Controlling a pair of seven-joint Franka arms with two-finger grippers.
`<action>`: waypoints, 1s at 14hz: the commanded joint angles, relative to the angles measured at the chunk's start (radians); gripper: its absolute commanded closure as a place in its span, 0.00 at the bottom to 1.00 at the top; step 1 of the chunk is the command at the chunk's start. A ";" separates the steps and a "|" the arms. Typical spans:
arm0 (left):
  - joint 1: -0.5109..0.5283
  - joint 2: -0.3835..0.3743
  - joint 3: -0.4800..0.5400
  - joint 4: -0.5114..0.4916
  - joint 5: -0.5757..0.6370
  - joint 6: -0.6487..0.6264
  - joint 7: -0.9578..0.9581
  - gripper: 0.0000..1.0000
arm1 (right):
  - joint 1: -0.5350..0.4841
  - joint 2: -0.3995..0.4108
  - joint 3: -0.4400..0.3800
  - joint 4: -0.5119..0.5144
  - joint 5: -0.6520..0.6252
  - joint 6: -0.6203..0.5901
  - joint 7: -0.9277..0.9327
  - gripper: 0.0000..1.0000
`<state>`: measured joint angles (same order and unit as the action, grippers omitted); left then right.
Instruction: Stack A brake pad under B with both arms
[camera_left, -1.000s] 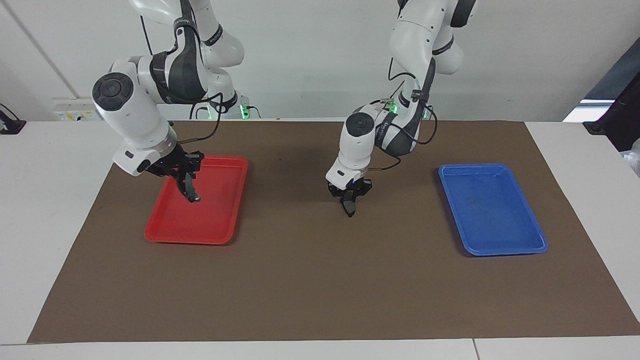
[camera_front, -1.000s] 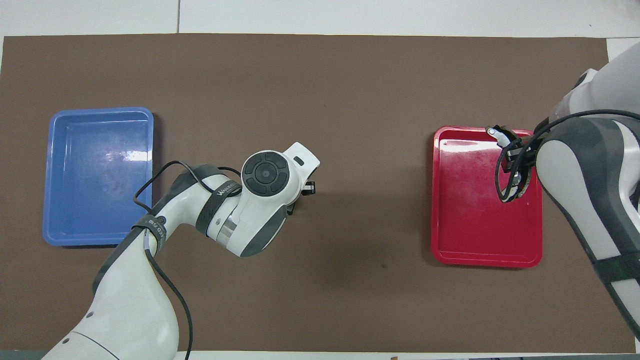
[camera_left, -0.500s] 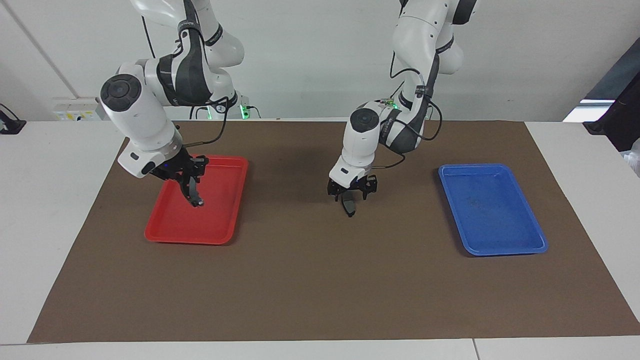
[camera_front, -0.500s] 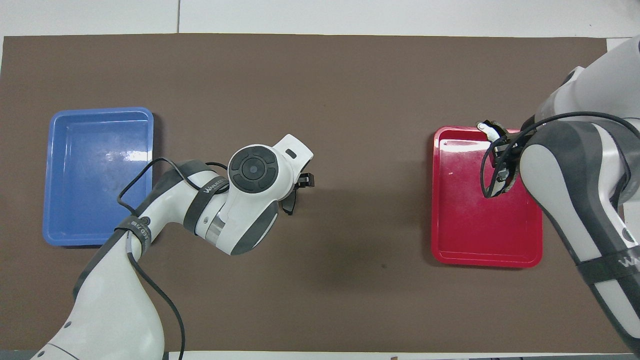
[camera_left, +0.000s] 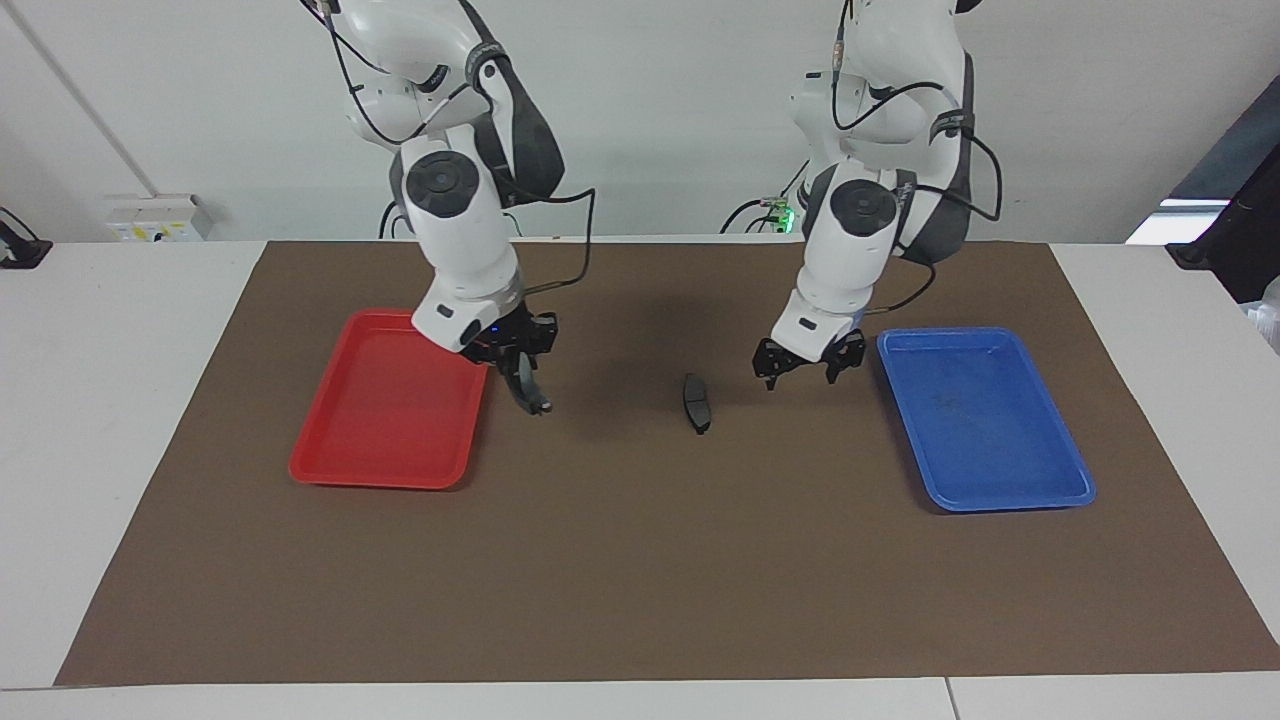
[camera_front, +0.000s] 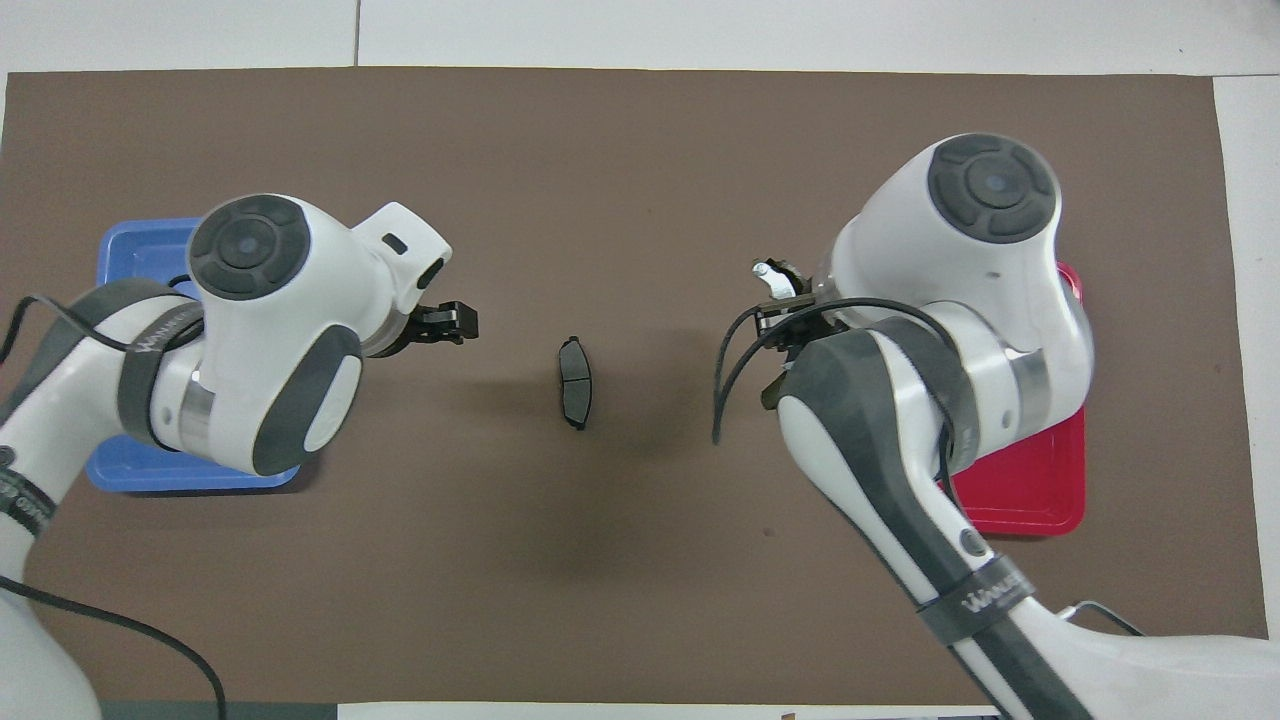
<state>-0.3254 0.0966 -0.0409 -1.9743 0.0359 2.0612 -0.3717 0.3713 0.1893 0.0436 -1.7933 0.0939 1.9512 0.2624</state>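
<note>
The short dark pad A (camera_left: 696, 402) lies alone on the brown mat mid-table; in the overhead view (camera_front: 574, 382) its grey face shows. My left gripper (camera_left: 800, 374) is open and empty, raised over the mat between pad A and the blue tray; it also shows in the overhead view (camera_front: 447, 324). My right gripper (camera_left: 519, 364) is shut on the curved pad B (camera_left: 531, 391), which hangs down over the mat just beside the red tray. In the overhead view only B's lumpy end (camera_front: 768, 275) shows at the right gripper (camera_front: 785, 312); the arm hides the rest.
An empty red tray (camera_left: 385, 415) lies toward the right arm's end, partly covered by the arm in the overhead view (camera_front: 1035, 490). An empty blue tray (camera_left: 985, 415) lies toward the left arm's end (camera_front: 140, 250). The brown mat (camera_left: 640, 580) covers the table.
My left gripper let go of pad A on the mat, opened and drew back toward the blue tray. My right gripper carried pad B from over the red tray toward mid-table.
</note>
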 joint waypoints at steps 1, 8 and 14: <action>0.122 -0.086 -0.008 -0.020 -0.005 -0.067 0.162 0.00 | 0.122 0.108 -0.001 0.079 0.027 0.084 0.147 1.00; 0.382 -0.181 -0.007 0.052 -0.005 -0.203 0.442 0.00 | 0.285 0.344 -0.001 0.204 -0.009 0.237 0.247 0.99; 0.387 -0.117 -0.005 0.247 -0.007 -0.357 0.448 0.00 | 0.284 0.335 0.001 0.132 -0.019 0.308 0.224 0.99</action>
<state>0.0552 -0.0718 -0.0403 -1.8157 0.0359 1.7684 0.0647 0.6600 0.5571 0.0410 -1.6116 0.0846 2.2254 0.5042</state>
